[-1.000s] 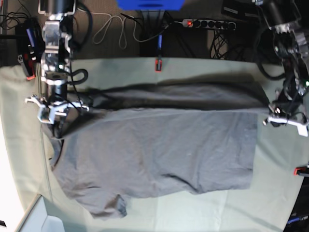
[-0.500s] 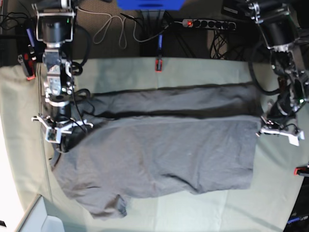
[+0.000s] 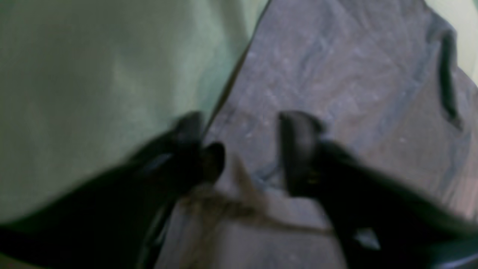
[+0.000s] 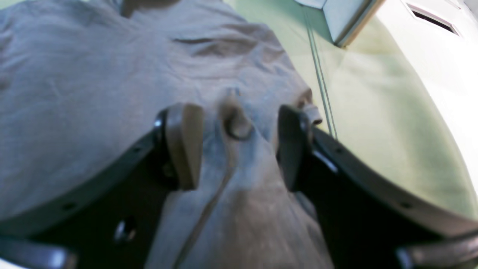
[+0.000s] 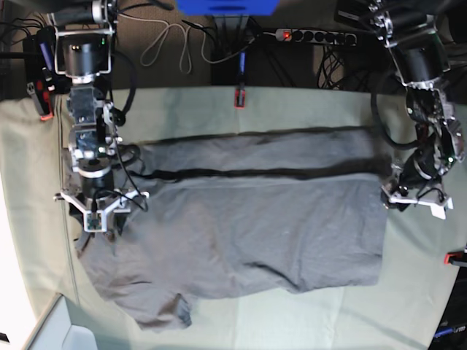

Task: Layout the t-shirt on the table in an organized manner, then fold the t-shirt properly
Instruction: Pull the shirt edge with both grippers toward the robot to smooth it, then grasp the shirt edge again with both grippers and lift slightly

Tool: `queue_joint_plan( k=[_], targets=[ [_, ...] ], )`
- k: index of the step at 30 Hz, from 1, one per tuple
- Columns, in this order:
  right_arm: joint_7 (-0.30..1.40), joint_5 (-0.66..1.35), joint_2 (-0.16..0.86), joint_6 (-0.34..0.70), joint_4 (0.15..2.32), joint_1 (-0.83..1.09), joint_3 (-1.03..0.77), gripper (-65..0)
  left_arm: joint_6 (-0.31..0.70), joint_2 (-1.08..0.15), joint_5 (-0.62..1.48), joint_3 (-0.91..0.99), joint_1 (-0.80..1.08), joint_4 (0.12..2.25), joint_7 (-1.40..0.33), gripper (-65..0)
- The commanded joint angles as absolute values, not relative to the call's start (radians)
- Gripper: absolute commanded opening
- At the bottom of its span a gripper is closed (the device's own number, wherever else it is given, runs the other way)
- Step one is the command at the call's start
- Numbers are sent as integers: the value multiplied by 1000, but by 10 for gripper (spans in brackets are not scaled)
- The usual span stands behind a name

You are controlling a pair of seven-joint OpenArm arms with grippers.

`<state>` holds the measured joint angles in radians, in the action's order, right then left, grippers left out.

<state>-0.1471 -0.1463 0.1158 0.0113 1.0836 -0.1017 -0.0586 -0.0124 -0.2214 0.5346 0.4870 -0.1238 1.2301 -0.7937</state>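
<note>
The grey t-shirt [image 5: 248,226] lay spread on the green table [image 5: 306,109], its top edge folded over. The left gripper [image 3: 242,149] stood wide over the shirt's edge. The right gripper [image 4: 239,145] stood wide around a pinched-up ridge of cloth.

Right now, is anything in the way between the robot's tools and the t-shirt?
Nothing visible. The right tool and left tool both stand open right over the grey t-shirt, with only its cloth between their fingers.
</note>
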Motion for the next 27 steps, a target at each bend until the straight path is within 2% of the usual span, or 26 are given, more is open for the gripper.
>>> queue_joint_plan(
  k=[1,3,4,8,15,25,27],
  targets=[
    [-170,-145,125,5,1124,-105,-62,-304,-4,-236,547,487,-139,1282,-782,-209],
    [-176,-145,124,5,1168,-65,-93,-297,-4,-234,549,487,-91,1345,-782,-151],
    [-176,-145,122,5,1191,-44,-110,-297,-4,-229,550,489,-61,1379,-782,-144],
    [-177,-143,111,5,1264,45,-168,-298,-4,-186,547,496,41,1452,-768,-156],
    [-179,-143,71,5,1325,148,-257,-298,-2,-151,538,495,136,1426,-708,-165],
    [-179,-143,77,7,1328,222,-318,-296,-2,-151,538,486,127,1300,-664,-166],
    [-179,-143,77,7,1328,234,-317,-296,-2,-151,538,486,124,1270,-662,-195]
  ],
)
